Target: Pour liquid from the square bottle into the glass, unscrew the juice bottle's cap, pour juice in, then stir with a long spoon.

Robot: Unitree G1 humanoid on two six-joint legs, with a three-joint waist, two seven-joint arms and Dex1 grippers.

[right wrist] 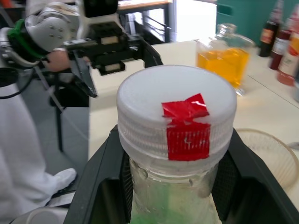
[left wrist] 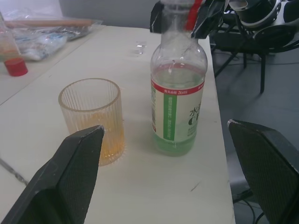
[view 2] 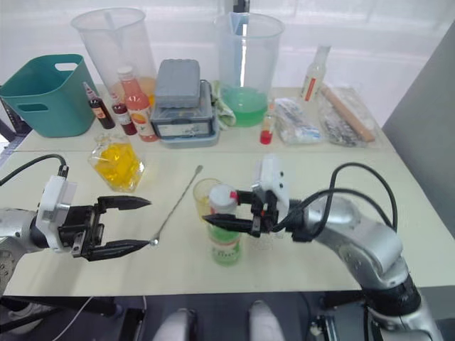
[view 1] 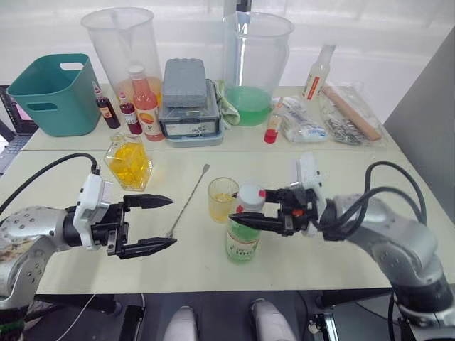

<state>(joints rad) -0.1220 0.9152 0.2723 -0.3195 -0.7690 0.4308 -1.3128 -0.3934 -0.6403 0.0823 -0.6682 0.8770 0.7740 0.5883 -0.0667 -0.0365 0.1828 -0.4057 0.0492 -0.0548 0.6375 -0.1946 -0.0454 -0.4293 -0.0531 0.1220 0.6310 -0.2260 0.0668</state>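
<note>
Our right gripper (view 1: 250, 217) pinches the neck of the juice bottle (view 1: 242, 241), just under its cap (right wrist: 176, 109), right of the glass (view 1: 222, 199). Our left gripper (view 1: 160, 224) hangs wide open and empty. With the bottle unsteadied, twisting may tip it into the glass. We cannot make out whether the cap is loosened.

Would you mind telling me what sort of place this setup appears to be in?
Probably a lab or test room staged as a drink-mixing bench. A plain white table carries large plastic pitchers, small syrup bottles and a teal bin, with loose cables nearby.
</note>
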